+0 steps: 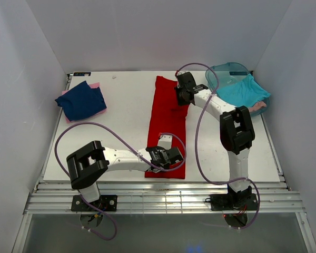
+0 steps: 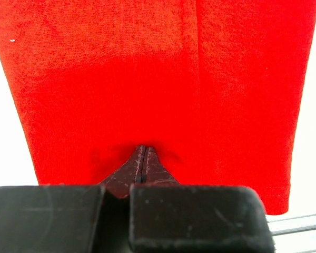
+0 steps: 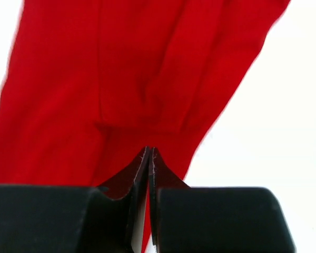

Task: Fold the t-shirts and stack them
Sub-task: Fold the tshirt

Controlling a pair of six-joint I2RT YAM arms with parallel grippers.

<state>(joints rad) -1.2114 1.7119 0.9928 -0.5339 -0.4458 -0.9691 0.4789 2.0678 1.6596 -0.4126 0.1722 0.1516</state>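
A bright red t-shirt (image 1: 167, 126), folded into a long narrow strip, lies down the middle of the white table. My left gripper (image 1: 173, 156) is at its near end, jaws closed, tips pinching puckered red cloth (image 2: 147, 79) a little above the hem. My right gripper (image 1: 183, 98) is at the far right corner, jaws closed on the red cloth (image 3: 121, 79) beside the strip's edge. A folded navy t-shirt (image 1: 81, 101) lies on a pink one (image 1: 95, 85) at the back left. A turquoise t-shirt (image 1: 245, 89) and a pink one (image 1: 259, 107) sit in the tub.
The translucent teal tub (image 1: 226, 67) stands at the back right corner, beside the right arm. White walls enclose the table on three sides. Metal rails (image 1: 163, 190) run along the near edge, just beyond the red shirt's hem (image 2: 284, 203).
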